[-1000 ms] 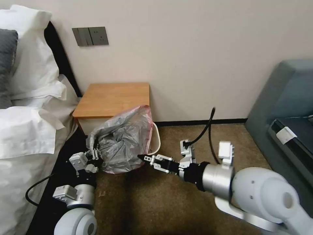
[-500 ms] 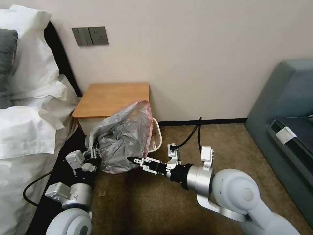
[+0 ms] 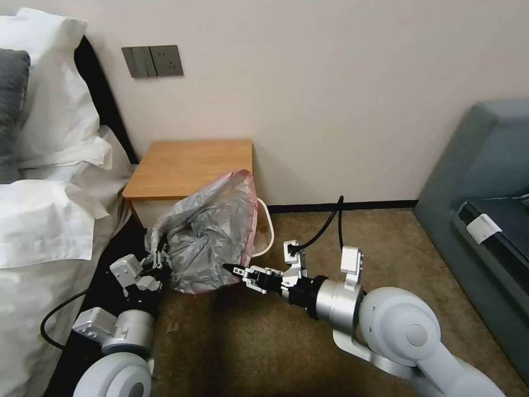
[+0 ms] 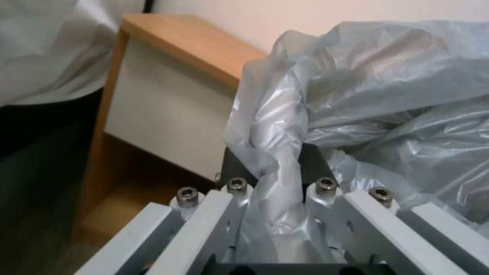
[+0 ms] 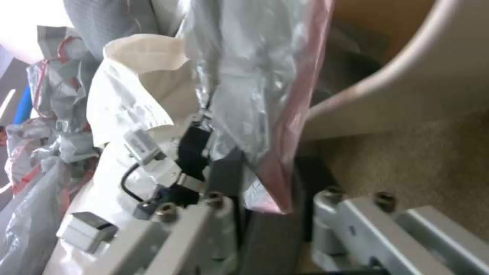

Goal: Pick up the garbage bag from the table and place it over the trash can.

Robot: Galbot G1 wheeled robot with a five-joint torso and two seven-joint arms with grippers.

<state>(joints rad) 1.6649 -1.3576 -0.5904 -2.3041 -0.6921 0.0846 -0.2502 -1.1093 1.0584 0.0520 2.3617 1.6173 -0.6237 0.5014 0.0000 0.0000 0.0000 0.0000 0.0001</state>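
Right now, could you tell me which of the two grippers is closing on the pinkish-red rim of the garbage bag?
The right gripper: it is closing on the pinkish-red rim of the garbage bag beside the trash can. The left gripper clamps plain grey plastic instead.

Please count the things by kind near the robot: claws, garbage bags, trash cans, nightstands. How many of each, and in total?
Claws: 2, left claw and right claw
Garbage bag: 1
Trash can: 1
Nightstand: 1
Total: 5
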